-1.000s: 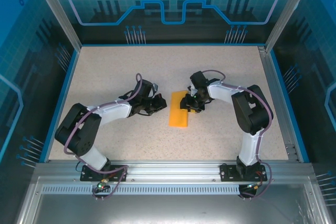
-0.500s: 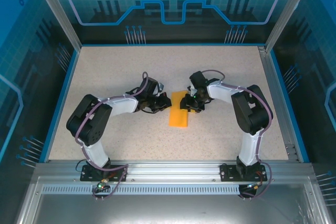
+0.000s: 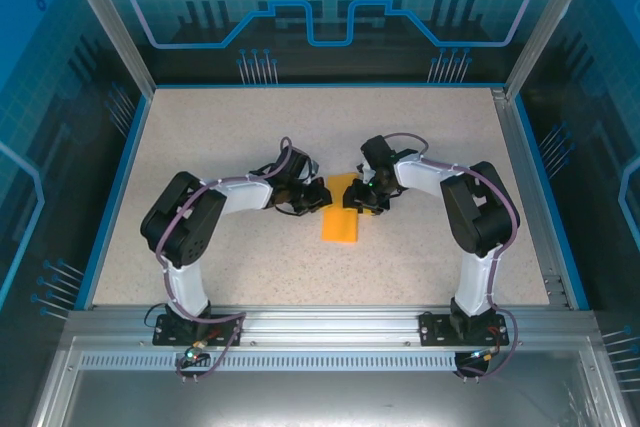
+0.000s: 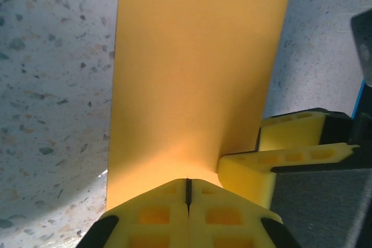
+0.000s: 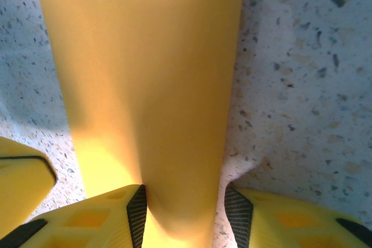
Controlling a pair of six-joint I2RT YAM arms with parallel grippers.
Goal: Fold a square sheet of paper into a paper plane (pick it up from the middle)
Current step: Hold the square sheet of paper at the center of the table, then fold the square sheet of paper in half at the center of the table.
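My left gripper (image 4: 187,196) is clenched, tips on the sheet (image 4: 197,68); my right gripper (image 5: 185,207) straddles it, jaws apart; uneven pressure could skew the crease.

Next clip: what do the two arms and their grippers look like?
Both arms have white links between bulky black joint housings, the left arm and the right arm alike. A thin purple cable loops along each. The left gripper and the right gripper have yellow fingers with moulded rectangular recesses; the right's carry black pads.
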